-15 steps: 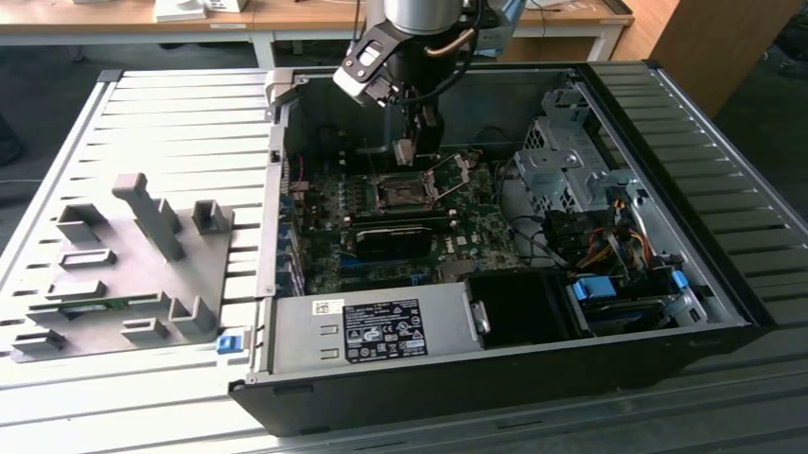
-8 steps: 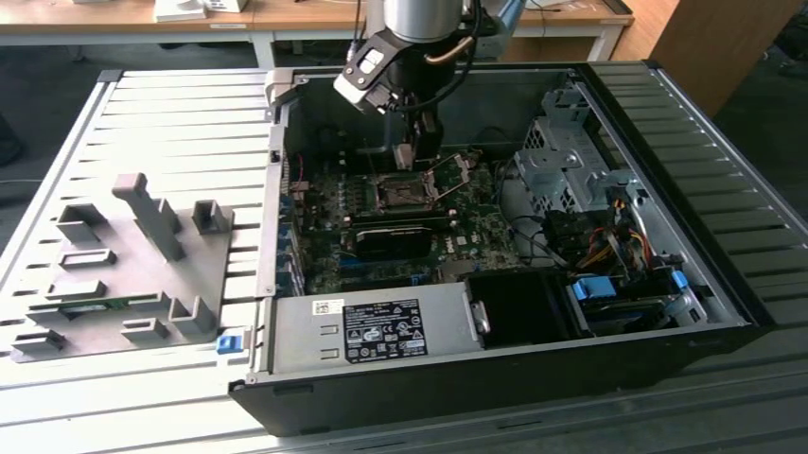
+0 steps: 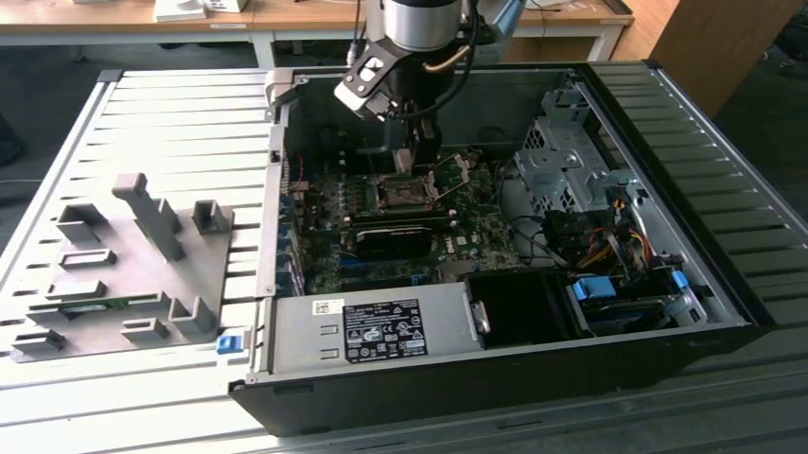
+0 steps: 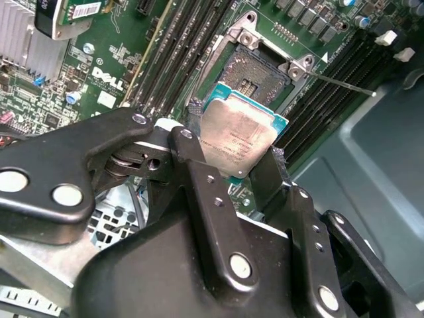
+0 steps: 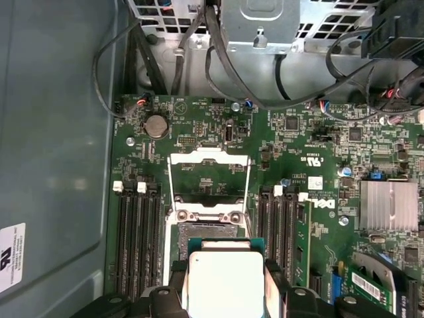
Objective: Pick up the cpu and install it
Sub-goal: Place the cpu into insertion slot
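The tool (image 4: 236,136) is clamped on the cpu (image 4: 242,122), its 2 fingers (image 4: 195,159) gripping opposite edges and the silvery top facing the wrist cameras. In both wrist views the chip hangs over the open socket (image 4: 257,69) of the motherboard (image 4: 99,73). The load frame (image 5: 209,158) stands raised (so nothing covers the contacts). In the exterior view the tool is inside the computer case (image 3: 707,236), with the socket just at its 6 o'clock and the grey holder plate (image 3: 120,274) well away at 8 o'clock on the desk (image 3: 165,123). Picking looks done, and the install step is in hand. Seating calls for chip edges square to the socket and a level, gentle descent.
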